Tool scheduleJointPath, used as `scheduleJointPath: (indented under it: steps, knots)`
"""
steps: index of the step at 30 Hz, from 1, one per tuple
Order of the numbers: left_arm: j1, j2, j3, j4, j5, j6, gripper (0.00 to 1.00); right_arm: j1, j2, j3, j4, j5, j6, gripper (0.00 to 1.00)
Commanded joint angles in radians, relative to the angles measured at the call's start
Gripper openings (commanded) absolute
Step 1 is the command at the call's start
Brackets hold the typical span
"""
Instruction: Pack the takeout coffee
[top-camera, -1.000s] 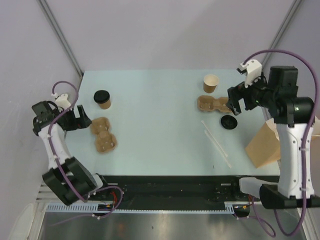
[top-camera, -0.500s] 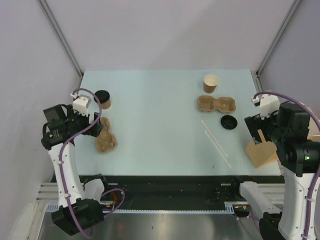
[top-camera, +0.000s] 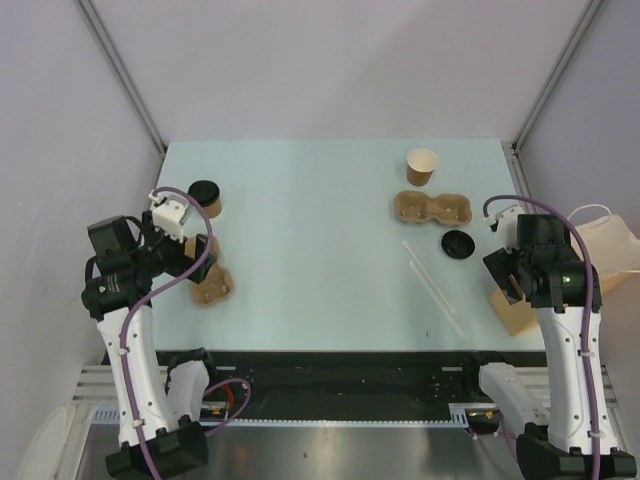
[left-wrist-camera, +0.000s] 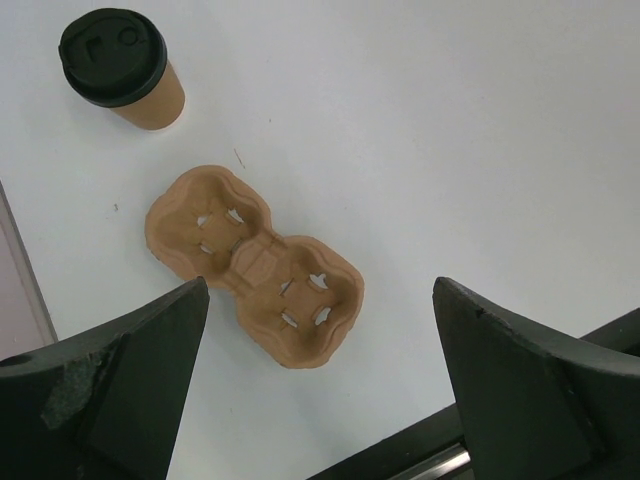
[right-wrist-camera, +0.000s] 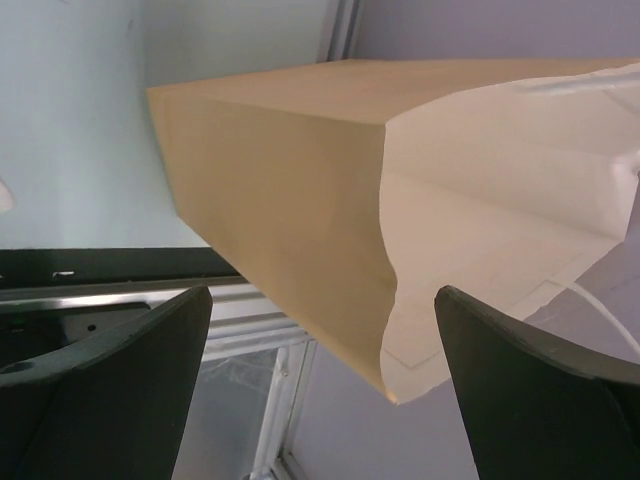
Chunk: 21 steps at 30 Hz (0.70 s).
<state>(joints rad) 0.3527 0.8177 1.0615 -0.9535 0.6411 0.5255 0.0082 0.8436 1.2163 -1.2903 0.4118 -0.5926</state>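
Hanging empty with jaws apart, as does the left gripper (left-wrist-camera: 320, 290), the right gripper (right-wrist-camera: 320, 300) risks nudging the overhanging paper bag (right-wrist-camera: 270, 190) off the table (top-camera: 320, 200).

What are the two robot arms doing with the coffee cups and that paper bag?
They are packing takeout coffee, but nothing is packed yet. The left hand hangs open above a cardboard cup holder, with a lidded cup standing beside it. The right hand is open by the paper bag at the right edge of the table. An open cup stands at the back, and a loose lid lies near a second cup holder. Neither hand holds anything.
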Motion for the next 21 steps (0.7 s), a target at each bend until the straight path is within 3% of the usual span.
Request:
scheduleJointPath:
  steps: [1, 6, 9, 12, 13, 15, 18, 21]
  knots:
    - [-0.009, 0.000, 0.031, -0.042, 0.074, 0.044, 0.99, -0.046, 0.021, -0.064, 0.106, 0.068, -0.070, 1.00]
    - [-0.009, 0.015, 0.061, -0.045, 0.095, 0.034, 0.99, -0.088, 0.064, -0.070, 0.114, -0.037, -0.076, 0.98]
    - [-0.011, 0.023, 0.071, -0.045, 0.100, 0.024, 1.00, -0.097, 0.069, -0.070, 0.106, -0.077, -0.090, 0.88]
    - [-0.012, 0.029, 0.068, -0.037, 0.107, 0.015, 0.99, -0.097, 0.040, -0.066, 0.102, -0.099, -0.119, 0.62]
    - [-0.012, 0.029, 0.068, -0.039, 0.111, 0.007, 1.00, -0.097, 0.031, -0.063, 0.095, -0.102, -0.127, 0.48]
    - [-0.015, 0.032, 0.063, -0.030, 0.118, -0.008, 0.99, -0.097, 0.000, -0.041, 0.080, -0.114, -0.154, 0.36]
    - [-0.015, 0.023, 0.068, -0.010, 0.150, -0.027, 0.99, -0.097, -0.024, 0.006, 0.037, -0.117, -0.170, 0.00]
    - [-0.018, 0.006, 0.061, 0.039, 0.175, -0.056, 1.00, -0.097, -0.032, 0.092, -0.015, -0.140, -0.171, 0.00]
